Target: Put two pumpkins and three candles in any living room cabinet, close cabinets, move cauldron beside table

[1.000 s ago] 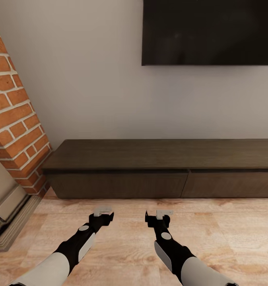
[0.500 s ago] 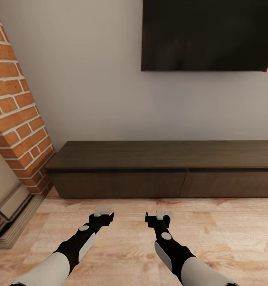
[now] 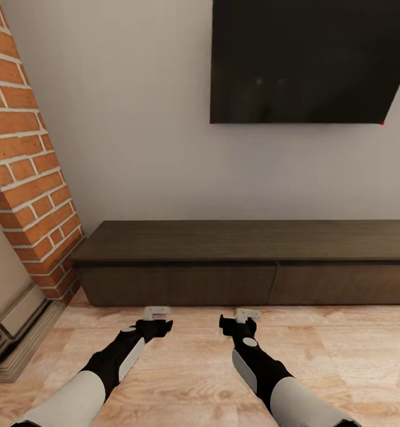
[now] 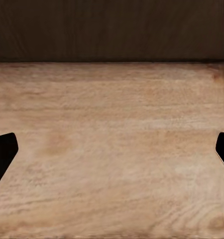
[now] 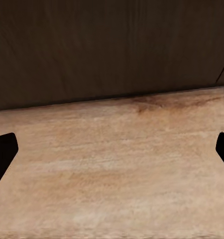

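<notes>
The long, low dark brown cabinet stands against the wall straight ahead, its two plain fronts shut and its flat top bare. My left gripper and right gripper hover low over the wood floor just short of its base, both open and holding nothing. In the left wrist view the fingertips sit wide apart over floorboards, with the cabinet front beyond. The right wrist view has the cabinet front closer, with a door seam at one corner. The pumpkins, candles, cauldron and table are out of view.
A brick fireplace column with a stepped stone hearth stands at the left. A large black TV hangs on the wall above the cabinet. Light wood floor stretches to the right.
The whole picture has shifted, with the cabinet and TV now lower in it, so the camera moved. Both grippers now reach a little closer to the cabinet's base, still open.
</notes>
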